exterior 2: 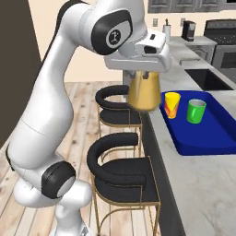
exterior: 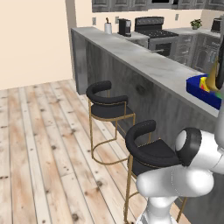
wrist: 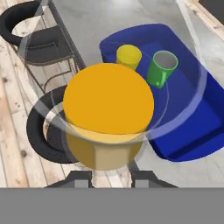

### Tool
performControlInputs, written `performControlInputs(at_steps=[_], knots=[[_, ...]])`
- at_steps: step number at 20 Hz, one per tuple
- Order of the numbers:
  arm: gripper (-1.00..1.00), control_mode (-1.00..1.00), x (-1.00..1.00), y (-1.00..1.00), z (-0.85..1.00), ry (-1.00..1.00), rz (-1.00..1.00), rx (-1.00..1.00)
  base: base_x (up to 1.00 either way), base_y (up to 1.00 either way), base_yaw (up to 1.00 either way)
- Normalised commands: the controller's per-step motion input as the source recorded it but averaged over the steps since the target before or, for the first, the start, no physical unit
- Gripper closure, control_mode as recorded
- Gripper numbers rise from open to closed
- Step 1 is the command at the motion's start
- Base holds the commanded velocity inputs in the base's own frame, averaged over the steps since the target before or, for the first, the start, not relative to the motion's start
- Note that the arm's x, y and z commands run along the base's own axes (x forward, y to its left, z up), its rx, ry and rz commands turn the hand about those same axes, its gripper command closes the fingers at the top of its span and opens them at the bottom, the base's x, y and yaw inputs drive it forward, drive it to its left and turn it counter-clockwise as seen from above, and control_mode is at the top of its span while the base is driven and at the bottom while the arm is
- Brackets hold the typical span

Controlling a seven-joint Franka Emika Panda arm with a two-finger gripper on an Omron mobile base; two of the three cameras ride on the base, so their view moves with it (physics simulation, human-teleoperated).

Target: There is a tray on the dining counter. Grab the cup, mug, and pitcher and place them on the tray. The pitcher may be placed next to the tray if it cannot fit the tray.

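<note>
The golden-yellow pitcher [exterior 2: 144, 94], flared at its base, hangs from the robot's claw [exterior 2: 140, 73], whose jaws are drawn in narrowly on its neck from above. It is carried upright, a sensible way to keep the load level, and it hangs over the near edge of the long bench [exterior 2: 203, 184] with a pale grey stone top, just left of the deep-blue rectangular tray [exterior 2: 216, 138] and apart from it.

The small yellow tapered cup [exterior 2: 172, 105] with a red-orange mark and the small bright green cylindrical mug [exterior 2: 196, 111] with a grey inside already stand upright side by side on the tray's far-left part, so the pitcher looks to be the last piece. In the hand view the pitcher's round base overlaps the tray's left edge, and much of the tray floor lies bare to the right of the mug. Its raised, outward-sloping walls look smooth and glossy; the stone top is faintly veined.

Two black cushioned stools [exterior 2: 122, 170] on thin brass-coloured frames stand below the bench edge, over a pale plank floor [exterior: 39, 153].
</note>
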Motion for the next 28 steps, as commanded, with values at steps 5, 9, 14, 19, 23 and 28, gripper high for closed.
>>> performControlInputs(at_steps=[5,9,14,19,23,28], knots=[[1.00,-1.00,0.00,-0.62,0.00,0.01,0.00,0.00,0.00,0.00,0.00],[1.00,-1.00,0.00,-0.64,0.00,0.00,0.00,0.00,0.00,0.00,0.00],[1.00,-1.00,0.00,-0.57,0.00,0.00,0.00,0.00,0.00,0.00,0.00],[1.00,-1.00,0.00,-0.47,0.00,0.00,0.00,0.00,0.00,0.00,0.00],[1.00,-1.00,0.00,-0.36,-0.06,0.00,0.00,0.00,0.00,0.00,0.00],[1.00,-1.00,0.00,-0.30,-0.16,0.00,0.00,0.00,0.00,0.00,0.00]])
